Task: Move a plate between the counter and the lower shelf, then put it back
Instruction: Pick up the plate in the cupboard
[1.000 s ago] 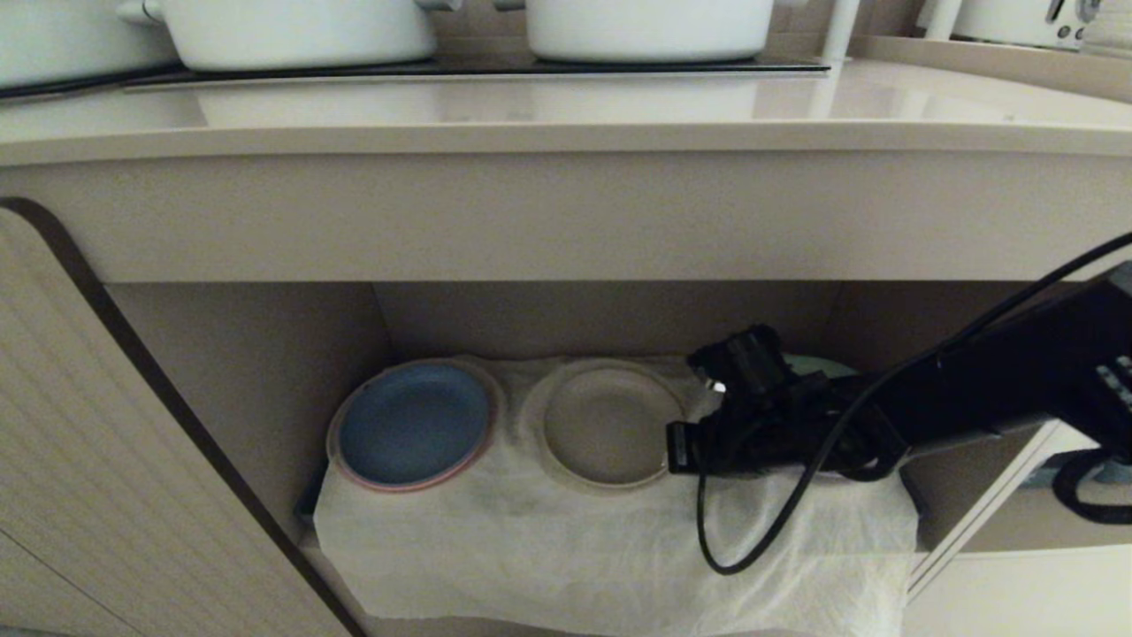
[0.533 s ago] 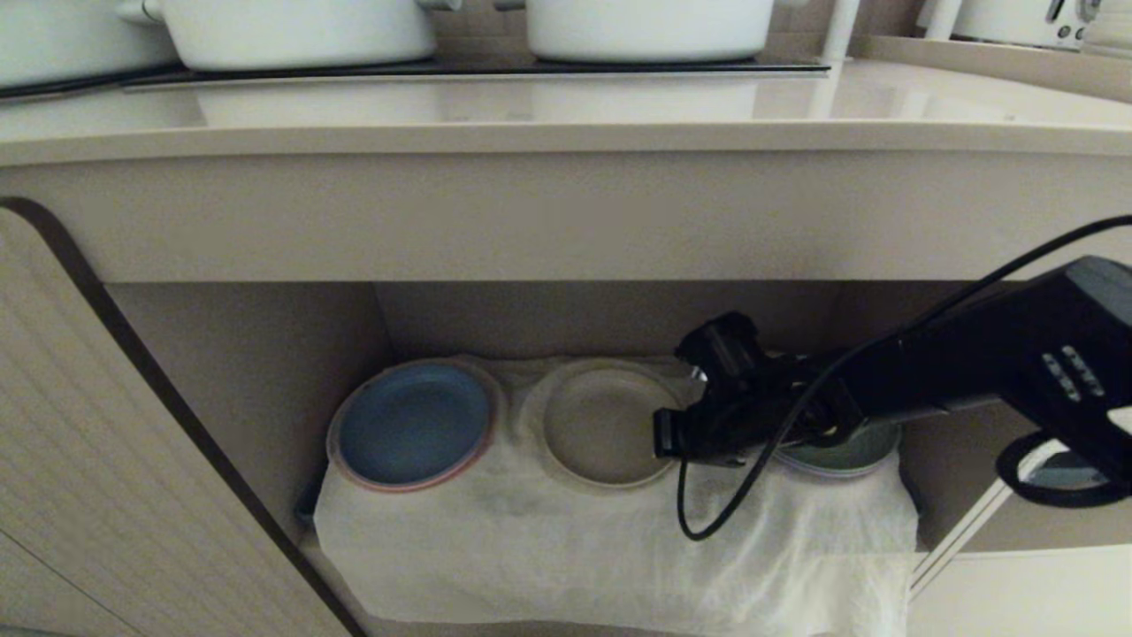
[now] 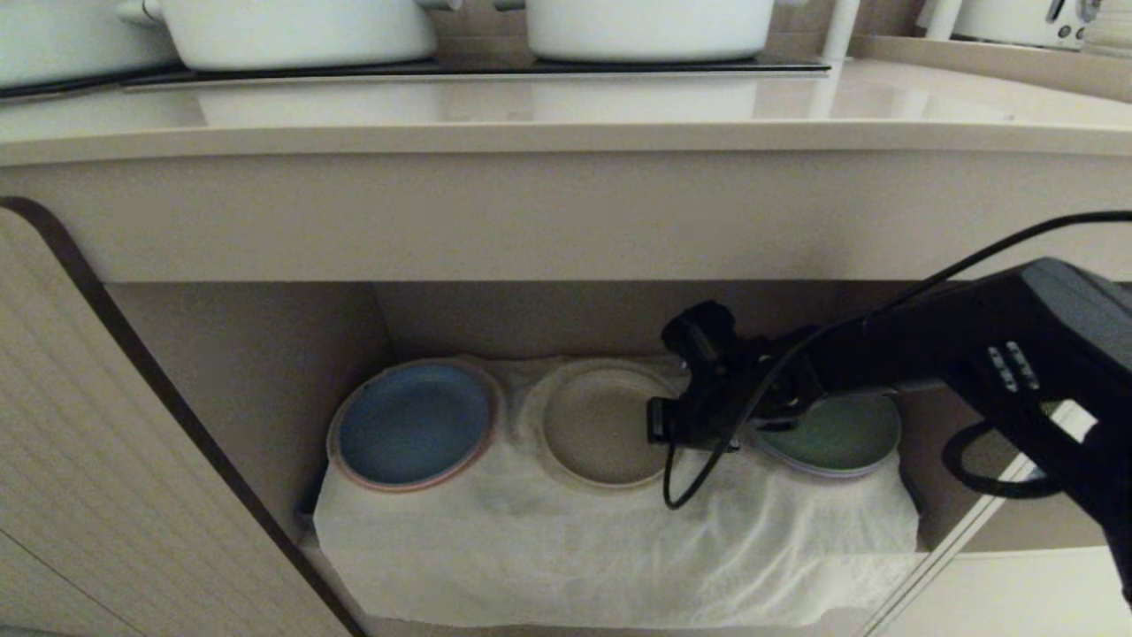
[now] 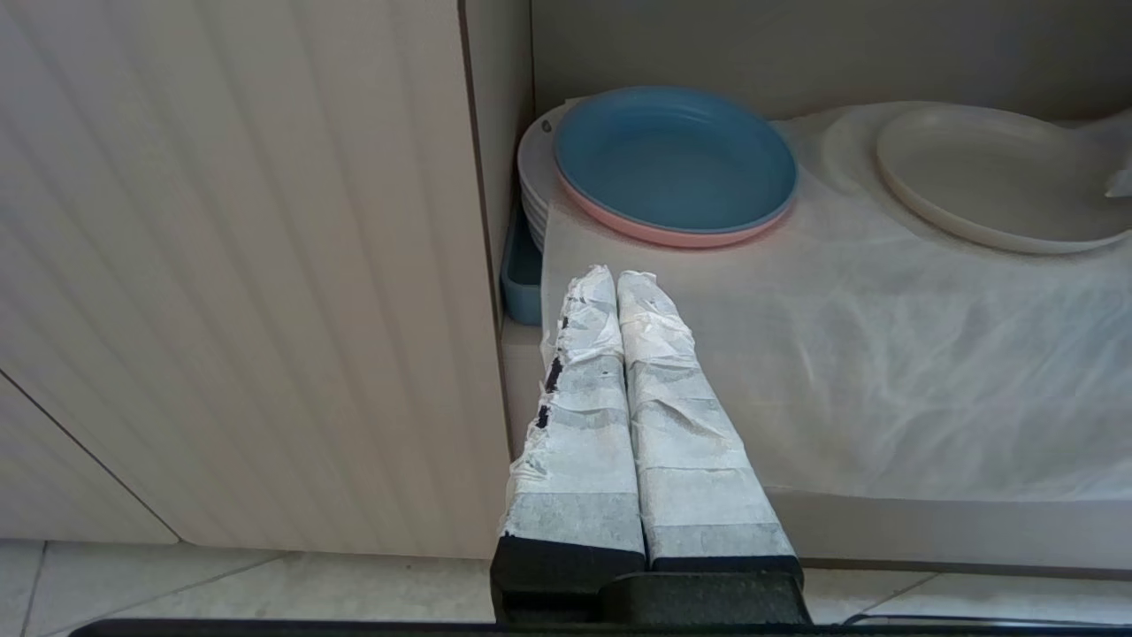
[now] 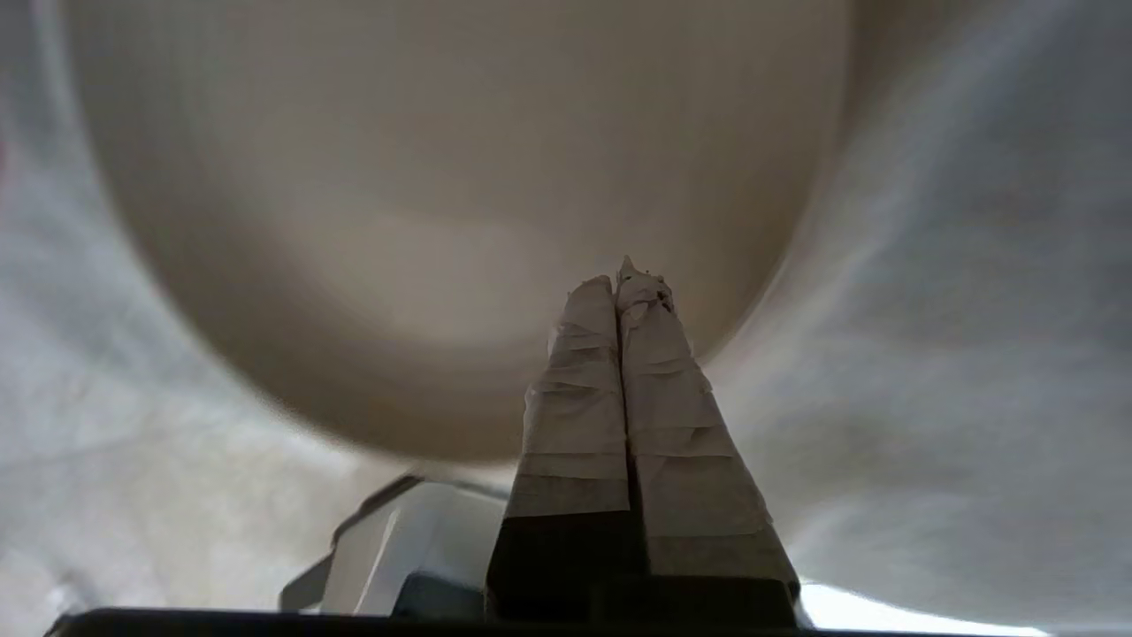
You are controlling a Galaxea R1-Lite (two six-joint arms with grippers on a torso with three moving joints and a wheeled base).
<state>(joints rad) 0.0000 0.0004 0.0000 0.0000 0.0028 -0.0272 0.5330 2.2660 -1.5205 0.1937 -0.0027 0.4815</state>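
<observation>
On the lower shelf [image 3: 265,354], a blue plate [image 3: 413,423] sits left of the plate [image 3: 594,425], both on white cloth [image 3: 575,548]. The right pincer [image 5: 622,281], fingers pressed shut and empty, hovers over the plate's right rim; a green plate [image 3: 836,433] lies beyond. The left pincer [image 4: 615,279] is also closed, empty.

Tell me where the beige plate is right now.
In the head view the beige plate lies on the white cloth of the lower shelf, between the blue plate and the green plate, with the right gripper at its right rim.
</observation>
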